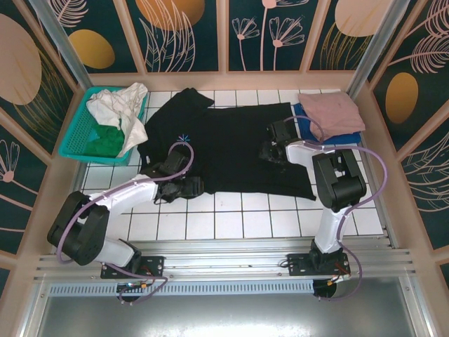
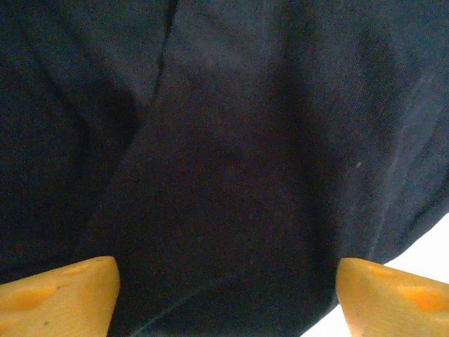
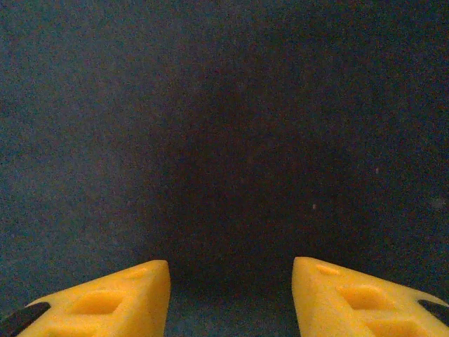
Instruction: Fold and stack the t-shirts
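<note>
our left jaws are standing wide apart and our right jaws about half open, and we are gripping nothing between them. our left gripper is hovering close over the near left part of the black t-shirt, its yellow fingers framing dark cloth. our right gripper is hanging low over the shirt's right part. the black t-shirt is lying spread across the middle of the tiled table. the pink t-shirt is lying folded on the blue t-shirt at the far right corner. a teal basket is sitting far left, holding pale and green cloth.
</note>
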